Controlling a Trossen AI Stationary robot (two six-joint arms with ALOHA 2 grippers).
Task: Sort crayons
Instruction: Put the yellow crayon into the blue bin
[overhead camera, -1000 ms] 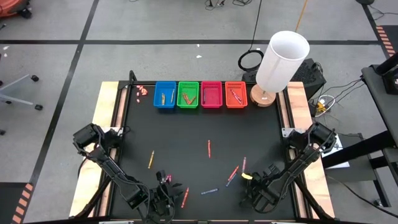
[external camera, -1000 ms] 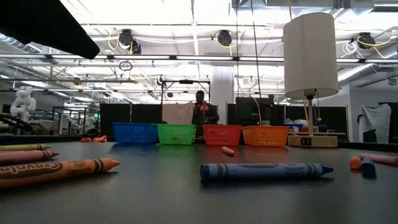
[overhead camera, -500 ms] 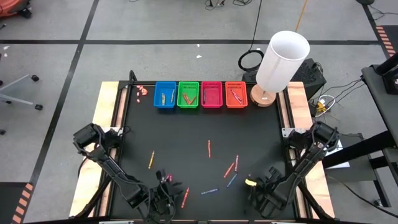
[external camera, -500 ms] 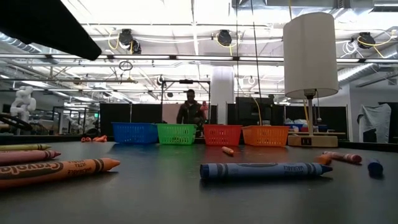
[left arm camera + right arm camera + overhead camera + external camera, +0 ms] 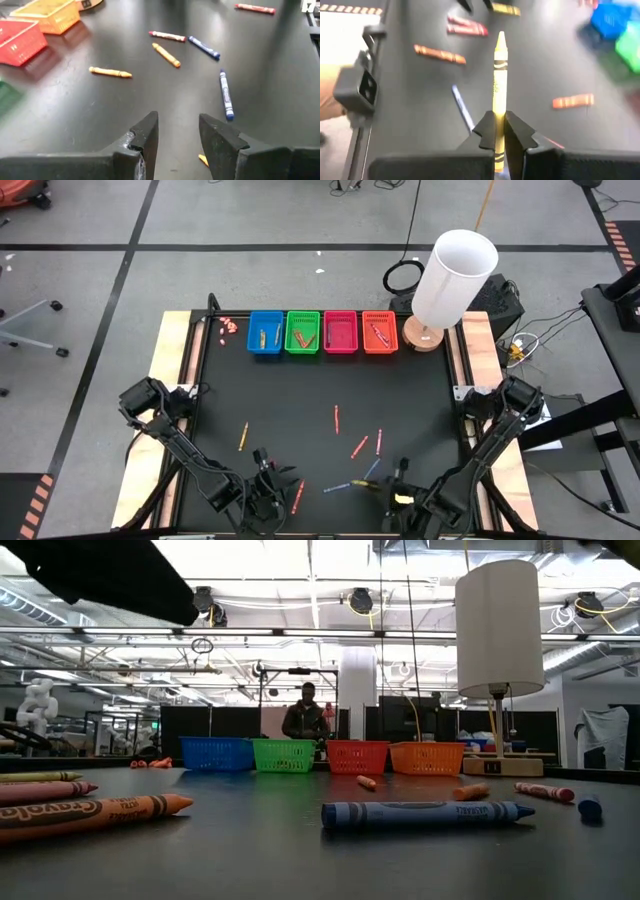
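Note:
Loose crayons lie on the black table (image 5: 300, 395): a red one (image 5: 336, 418), an orange one (image 5: 359, 447), a pink one (image 5: 379, 441), two blue ones (image 5: 372, 470) (image 5: 337, 486), a yellow-orange one (image 5: 242, 436) and a red one (image 5: 298, 495). My right gripper (image 5: 499, 132) hangs near the table's front right (image 5: 398, 492), shut on a yellow crayon (image 5: 498, 65). My left gripper (image 5: 177, 137) is open at the front left (image 5: 275, 478), above bare table, nothing between its fingers. My right gripper pinches the yellow crayon between its two fingers (image 5: 487, 130) on the wrapped shaft (image 5: 498, 116), back from the tip. The crayon lies along the fingers and its pointed end (image 5: 500, 37) sticks out well past them. It is lifted clear of the table, slanting downward.
Four small baskets stand in a row at the far edge: blue (image 5: 265, 332), green (image 5: 302, 332), pink (image 5: 340, 332) and orange (image 5: 380, 332), all but the pink one with crayons inside. A white lamp (image 5: 450, 280) stands at the far right corner. Small pinkish bits (image 5: 228, 327) lie at the far left.
My right gripper has risen with the yellow crayon and drawn back toward the table's near edge, turning as it went. The orange and pink crayons beside it have shifted toward the table's left. My left gripper has moved a little.

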